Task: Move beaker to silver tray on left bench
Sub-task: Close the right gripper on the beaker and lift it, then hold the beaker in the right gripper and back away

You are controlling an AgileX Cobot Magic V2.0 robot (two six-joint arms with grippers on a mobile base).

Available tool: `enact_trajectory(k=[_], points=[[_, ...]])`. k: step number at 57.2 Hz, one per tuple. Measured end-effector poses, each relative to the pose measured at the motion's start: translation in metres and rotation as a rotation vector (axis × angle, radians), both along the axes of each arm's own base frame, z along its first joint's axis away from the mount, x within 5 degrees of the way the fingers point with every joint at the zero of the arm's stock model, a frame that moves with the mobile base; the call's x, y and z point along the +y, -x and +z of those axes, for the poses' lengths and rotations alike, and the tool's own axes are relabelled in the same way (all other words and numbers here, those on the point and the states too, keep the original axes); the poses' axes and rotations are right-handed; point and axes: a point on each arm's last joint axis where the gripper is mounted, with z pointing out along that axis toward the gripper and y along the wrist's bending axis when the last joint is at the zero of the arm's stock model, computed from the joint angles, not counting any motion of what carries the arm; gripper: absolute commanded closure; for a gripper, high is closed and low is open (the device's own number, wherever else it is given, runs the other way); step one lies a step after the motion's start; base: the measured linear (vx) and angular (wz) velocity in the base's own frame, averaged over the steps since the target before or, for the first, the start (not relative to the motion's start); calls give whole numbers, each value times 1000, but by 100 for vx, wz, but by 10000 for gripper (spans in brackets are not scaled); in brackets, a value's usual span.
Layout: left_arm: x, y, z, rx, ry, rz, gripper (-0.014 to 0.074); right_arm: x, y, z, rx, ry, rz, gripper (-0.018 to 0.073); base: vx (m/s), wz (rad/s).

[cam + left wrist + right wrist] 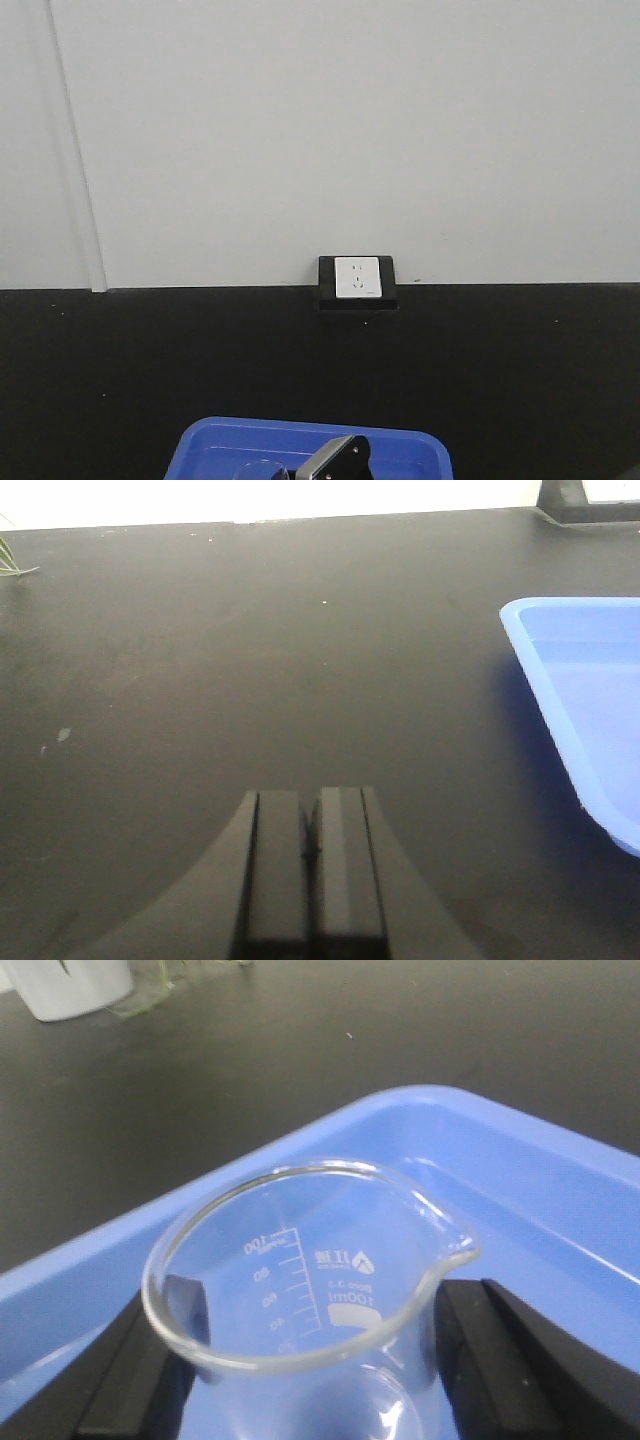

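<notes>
Bearing "100ml" print, beaker (300, 1260) in right gripper (320, 1380)

A pale grey wall (300, 120) carries a white socket (357, 277) above the black worktop (150, 360).

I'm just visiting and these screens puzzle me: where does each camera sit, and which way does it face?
Front view: on the robot's body, facing the wall socket across the black bench; an arm tip shows at the bottom.
Left wrist: on the left arm, looking along the bench past the shut left end effector.
Right wrist: looks down on the beaker inside the right end effector.
Shared: all show the blue tray.
</notes>
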Motion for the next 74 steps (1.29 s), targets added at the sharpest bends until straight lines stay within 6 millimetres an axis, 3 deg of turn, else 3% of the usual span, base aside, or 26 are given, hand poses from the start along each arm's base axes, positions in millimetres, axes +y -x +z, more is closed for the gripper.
enact_trajectory(k=[8, 19, 28, 39, 48, 54, 63, 74], points=[[0, 0, 0, 0, 0, 0, 595, 2, 2, 5, -22, -6, 33, 578, 0, 0], [0, 0, 0, 0, 0, 0, 595, 3, 7, 39, -44, 7, 85, 566, 0, 0], [0, 0, 0, 0, 0, 0, 595, -9, 13, 88, -9, 72, 18, 566, 0, 0], [0, 0, 0, 0, 0, 0, 595, -41, 32, 149, 3, 194, -147, 566, 0, 0], [0, 0, 0, 0, 0, 0, 595, -83, 74, 193, -64, 202, -279, 566, 0, 0], [0, 0, 0, 0, 0, 0, 595, -111, 104, 202, -88, 194, -354, 566, 0, 0], [0, 0, 0, 0, 0, 0, 595, -143, 141, 201, -122, 183, -428, 566, 0, 0], [0, 0, 0, 0, 0, 0, 595, -160, 160, 194, -133, 181, -472, 566, 0, 0]])
